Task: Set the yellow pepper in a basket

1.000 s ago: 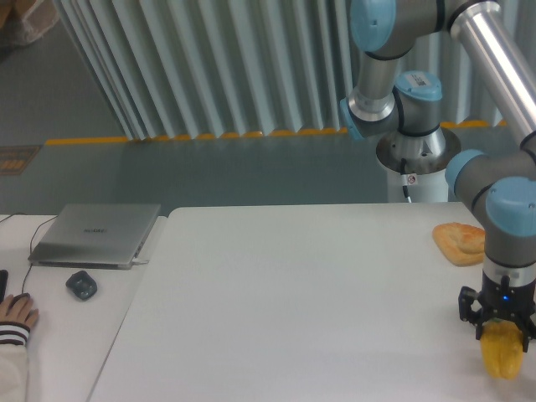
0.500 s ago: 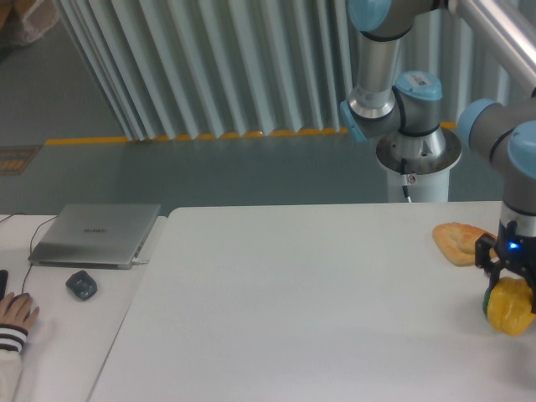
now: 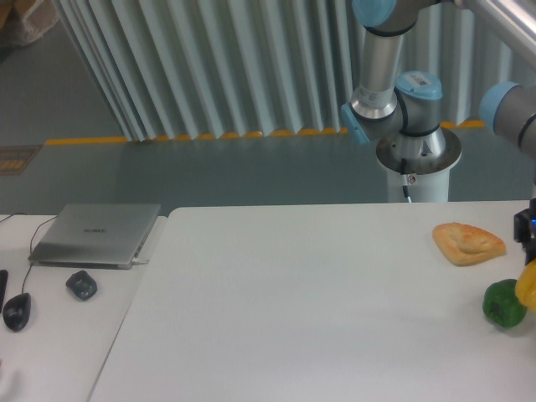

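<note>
Only a sliver of the yellow pepper point(image 3: 528, 286) shows at the far right edge of the frame, hanging above the white table point(image 3: 301, 318). The gripper point(image 3: 529, 261) is shut on it from above, and just a dark piece of the gripper's body is visible; the rest is cut off by the frame edge. No basket is in view.
A green pepper point(image 3: 503, 303) lies on the table just left of and below the held pepper. A flat orange-tan bread piece point(image 3: 467, 243) lies behind it. A closed laptop point(image 3: 96, 233) and two mice point(image 3: 81, 286) point(image 3: 17, 310) sit on the left desk. The arm's base point(image 3: 416, 155) stands behind the table.
The gripper has risen and moved right with the yellow pepper, almost out of frame, uncovering the green pepper. The hand at the left has left the mouse.
</note>
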`<state>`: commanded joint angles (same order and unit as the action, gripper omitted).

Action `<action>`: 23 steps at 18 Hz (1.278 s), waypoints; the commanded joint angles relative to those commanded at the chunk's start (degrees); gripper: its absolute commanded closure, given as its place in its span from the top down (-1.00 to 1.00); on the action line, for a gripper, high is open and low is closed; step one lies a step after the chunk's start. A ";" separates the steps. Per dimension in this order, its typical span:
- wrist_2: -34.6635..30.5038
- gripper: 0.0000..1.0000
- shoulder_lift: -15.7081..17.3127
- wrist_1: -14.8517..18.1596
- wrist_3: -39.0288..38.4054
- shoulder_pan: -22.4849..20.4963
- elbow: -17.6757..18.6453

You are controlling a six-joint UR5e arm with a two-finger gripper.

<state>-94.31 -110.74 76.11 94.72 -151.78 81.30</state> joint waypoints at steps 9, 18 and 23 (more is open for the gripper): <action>2.02 -0.62 0.00 -0.61 15.56 -8.53 -0.35; 8.53 -0.60 -2.28 -2.10 34.37 -18.73 0.17; 8.00 0.91 -2.63 -6.94 39.14 -19.70 2.02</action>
<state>-86.31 -113.38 69.18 133.86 -171.48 83.32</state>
